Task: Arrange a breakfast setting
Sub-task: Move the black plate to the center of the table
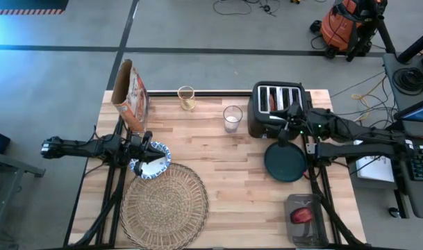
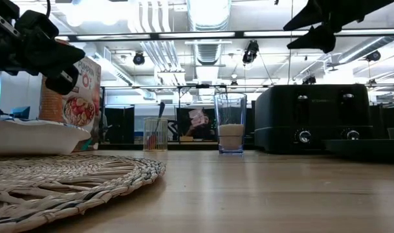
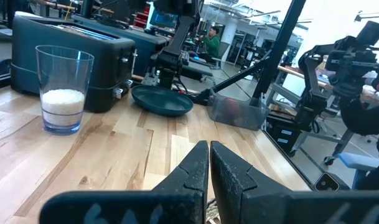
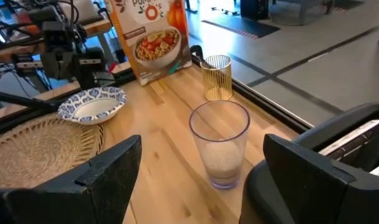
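On the left side of the desk [image 1: 218,173] the left gripper [image 1: 146,147] hovers over the far rim of the blue-and-white bowl [image 1: 151,160], its fingers [image 3: 198,171] pressed narrow, almost tip to tip, with nothing between them. The bowl sits just under and beside those fingers, half on the far edge of the woven placemat [image 1: 164,202] and half on bare wood, so it looks placed but off centre. The cereal bag [image 1: 131,95] stands just behind the left fingers; a careless lift or swing back could tip it. Further right, the small clear glass [image 1: 233,118], with something white in the bottom, stands well apart from the left fingers and directly ahead of the right ones, with a gold-ribbed cup [image 1: 186,97] beyond it near the desk's far edge. The right gripper [image 1: 289,126] hangs beside the toaster [image 1: 277,107], above the far edge of the teal plate [image 1: 285,160], its fingers [image 4: 105,174] spread wide and empty. If the glass is next, I judge the risk is a sideways knock from one finger before the other closes, spilling the contents; the toaster crowding that gripper leaves little room to correct. Dragging the plate later could also shove the bowl off the mat's edge.
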